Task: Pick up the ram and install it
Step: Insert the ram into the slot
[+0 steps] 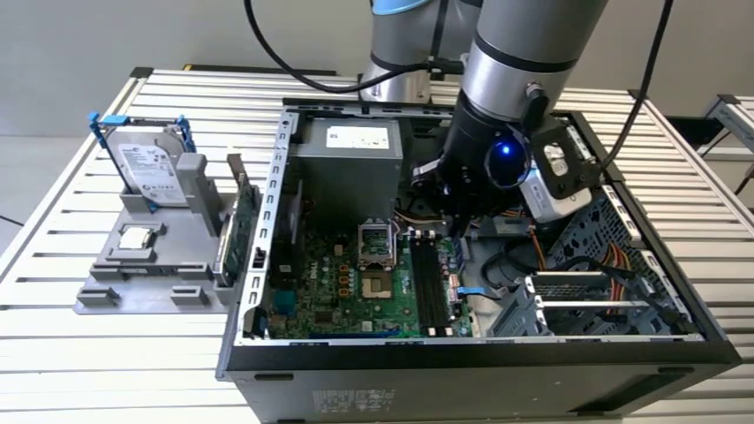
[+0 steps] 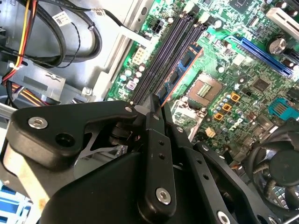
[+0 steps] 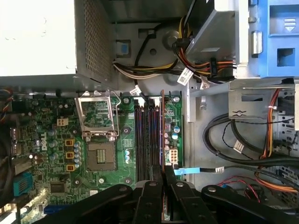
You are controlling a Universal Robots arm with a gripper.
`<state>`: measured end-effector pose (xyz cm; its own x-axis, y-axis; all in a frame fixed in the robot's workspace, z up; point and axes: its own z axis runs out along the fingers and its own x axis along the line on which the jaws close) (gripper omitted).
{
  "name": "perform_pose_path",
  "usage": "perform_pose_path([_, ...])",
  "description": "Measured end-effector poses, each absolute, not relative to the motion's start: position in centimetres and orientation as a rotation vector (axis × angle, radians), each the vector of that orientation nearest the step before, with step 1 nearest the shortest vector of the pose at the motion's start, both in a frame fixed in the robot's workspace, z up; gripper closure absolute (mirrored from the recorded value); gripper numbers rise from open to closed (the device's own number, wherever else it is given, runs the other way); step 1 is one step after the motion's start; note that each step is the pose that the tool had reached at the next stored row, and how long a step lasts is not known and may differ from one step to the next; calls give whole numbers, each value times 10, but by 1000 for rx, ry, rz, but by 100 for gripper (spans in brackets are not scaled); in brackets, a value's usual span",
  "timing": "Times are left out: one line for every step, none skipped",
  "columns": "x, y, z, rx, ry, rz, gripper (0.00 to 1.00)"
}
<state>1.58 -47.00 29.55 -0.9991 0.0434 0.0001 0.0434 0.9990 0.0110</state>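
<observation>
Fingers (image 2: pixel 156 140) of your gripper (image 3: pixel 163 179) are pinched narrow on the ram (image 3: pixel 162 135), which you see edge-on in the first wrist view as a thin strip with an orange-brown edge running straight away from the fingertips. Its long axis lies in line with the dark memory slots (image 3: pixel 145 137) on the green motherboard (image 3: pixel 56 140), and it is held in the air above the slots; it is not yet seated. In the second wrist view the same stick (image 2: pixel 180 70) shows a dark bluish face with an orange rim. Farther out, the exterior view shows your arm reaching down into the open computer case (image 1: pixel 659 291).
</observation>
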Motion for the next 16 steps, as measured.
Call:
perform_pose_path([16,-470,295,68,3141,17,100])
perform_pose_path([16,-470,294,68,3141,17,100])
perform_pose_path([16,-470,294,68,3141,16,100])
perform_pose_path([16,-470,294,68,3141,16,100])
perform_pose_path([16,-470,293,68,3142,16,100])
perform_pose_path([16,-470,293,68,3141,17,100])
perform_pose_path([16,-470,291,68,3142,16,100])
perform_pose_path([16,-470,290,68,3142,17,100])
perform_pose_path([16,-470,288,68,3142,16,100])
perform_pose_path([16,-470,287,68,3142,16,100])
perform_pose_path([16,-470,287,68,3142,16,100])
perform_pose_path([16,-470,286,68,3142,16,100])
perform_pose_path([16,-470,284,68,3142,16,100])
perform_pose_path([16,-470,282,68,3142,16,100])
perform_pose_path([16,-470,280,68,3142,17,100])
perform_pose_path([16,-470,279,68,3142,17,100])
